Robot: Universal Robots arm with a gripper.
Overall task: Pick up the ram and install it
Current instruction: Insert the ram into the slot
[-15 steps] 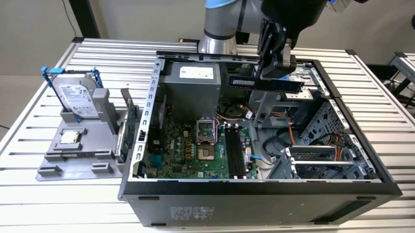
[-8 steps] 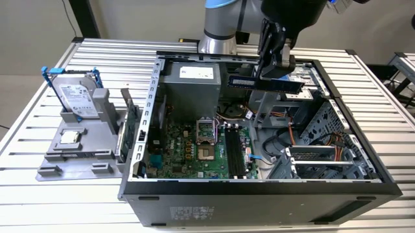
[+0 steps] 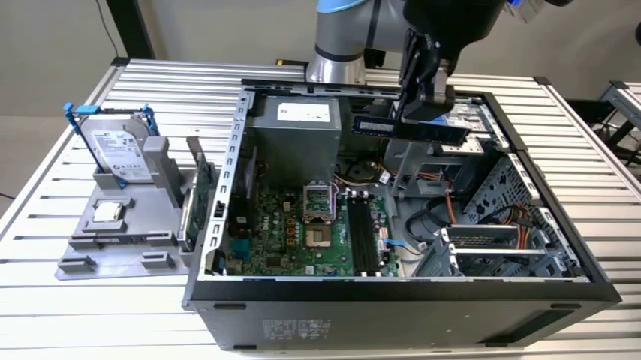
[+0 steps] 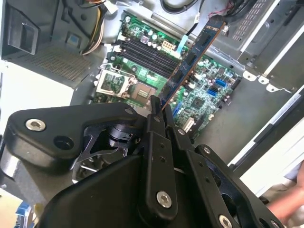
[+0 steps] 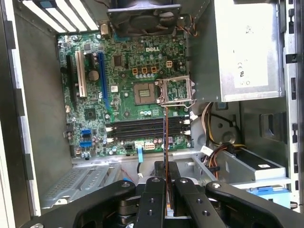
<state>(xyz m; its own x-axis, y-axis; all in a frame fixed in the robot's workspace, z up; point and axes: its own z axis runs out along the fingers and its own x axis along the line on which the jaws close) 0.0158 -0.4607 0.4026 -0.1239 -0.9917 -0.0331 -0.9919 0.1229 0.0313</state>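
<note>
My gripper (image 3: 419,112) hangs above the open computer case (image 3: 401,296), shut on the ram (image 3: 410,129), a long dark stick held level over the case's back half. In the second wrist view the ram (image 4: 192,59) reaches out from the gripper (image 4: 159,108) over the green motherboard (image 4: 199,95). In the first wrist view the ram (image 5: 165,137) shows edge-on as a thin line crossing the black memory slots (image 5: 142,129), clamped by the gripper (image 5: 165,167). The slots (image 3: 365,236) lie well below the stick, beside the processor socket (image 3: 318,202).
A grey fixture (image 3: 110,247) at the exterior view's left holds a hard drive (image 3: 120,150), a small silver chip (image 3: 108,212) and a green card (image 3: 198,191). Inside the case are the power supply (image 3: 296,124), cables (image 3: 440,225) and a drive cage (image 3: 501,244). A hand (image 4: 289,204) shows blurred.
</note>
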